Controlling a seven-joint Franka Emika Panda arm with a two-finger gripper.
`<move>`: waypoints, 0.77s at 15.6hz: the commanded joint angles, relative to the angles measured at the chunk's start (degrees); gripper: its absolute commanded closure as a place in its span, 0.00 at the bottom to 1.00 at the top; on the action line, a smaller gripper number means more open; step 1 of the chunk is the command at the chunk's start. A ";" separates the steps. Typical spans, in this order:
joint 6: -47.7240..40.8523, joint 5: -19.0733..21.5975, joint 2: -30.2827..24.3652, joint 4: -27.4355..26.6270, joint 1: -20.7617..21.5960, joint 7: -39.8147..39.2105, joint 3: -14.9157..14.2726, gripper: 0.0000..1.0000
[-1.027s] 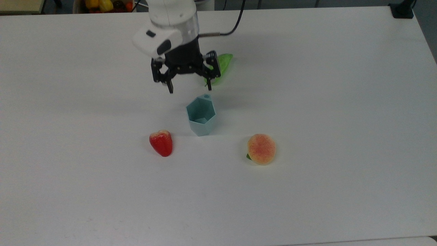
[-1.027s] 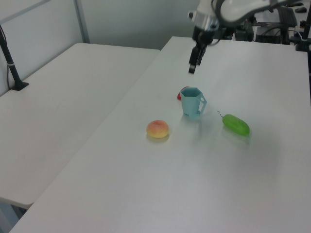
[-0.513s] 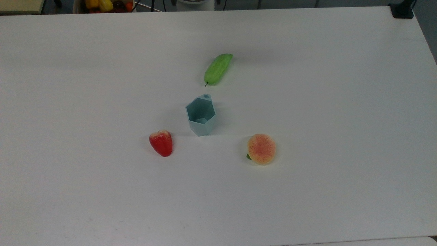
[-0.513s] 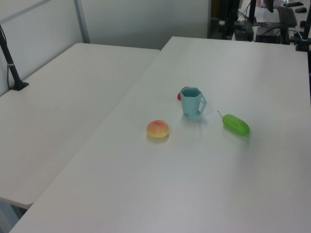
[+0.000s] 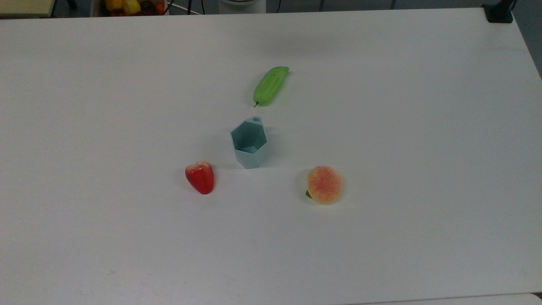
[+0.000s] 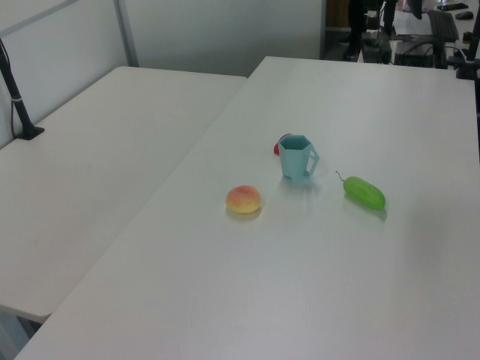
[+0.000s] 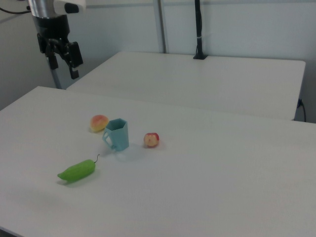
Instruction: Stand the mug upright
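Note:
The pale teal faceted mug [image 5: 250, 144] stands upright near the middle of the white table [image 5: 402, 127], rim up. In the top view its handle points to the far side. The left view has the mug [image 6: 298, 159] with its handle to the right; the right view has the mug [image 7: 117, 134] with its handle to the left. My gripper [image 7: 64, 69] hangs high at the right view's top left, well above and away from the mug. It is open and holds nothing.
A red strawberry [image 5: 200, 177], a peach [image 5: 324, 184] and a green cucumber [image 5: 270, 85] lie around the mug. A bin of toy fruit [image 5: 127, 6] sits past the table's far edge. A second table [image 6: 97, 157] adjoins, with a black post [image 7: 197, 29] on it.
The arm, which hung open just behind the mug a second ago, has pulled up and away out of the top and left views. The mug and fruits have not moved.

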 commanded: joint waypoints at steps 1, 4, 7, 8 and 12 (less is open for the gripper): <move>7.04 0.98 -3.84 -6.80 4.96 -6.75 -5.65 0.00; 12.31 0.63 -3.93 -8.73 5.23 -12.82 -5.83 0.00; 16.45 0.37 -3.76 -10.32 5.23 -14.33 -5.83 0.00; 16.28 0.37 -3.76 -10.32 5.23 -14.33 -5.83 0.00; 15.84 0.37 -3.84 -10.32 5.23 -13.89 -5.75 0.00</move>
